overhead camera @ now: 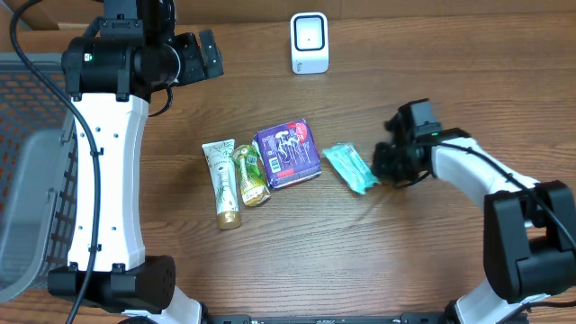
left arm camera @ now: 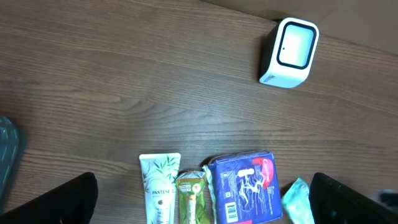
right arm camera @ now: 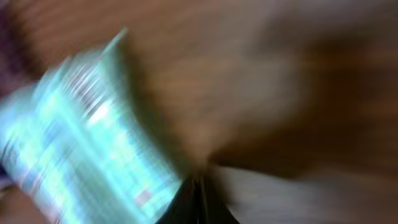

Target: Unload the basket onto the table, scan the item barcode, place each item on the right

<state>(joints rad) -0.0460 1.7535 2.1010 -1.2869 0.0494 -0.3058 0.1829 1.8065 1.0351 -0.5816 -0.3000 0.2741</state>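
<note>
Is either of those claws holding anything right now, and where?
Left gripper: open, empty. Right gripper is shut at the closest end of the teal packet, perhaps pinching its edge; the blurred wrist view cannot confirm it.

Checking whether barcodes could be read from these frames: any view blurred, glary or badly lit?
Right wrist: heavily blurred, the packet is a teal smear and no print is legible. Left wrist: sharp, the scanner is crisp and the tube lettering is readable. Overhead: in focus, even light, soft shadows, no strong glare on the wood.
</note>
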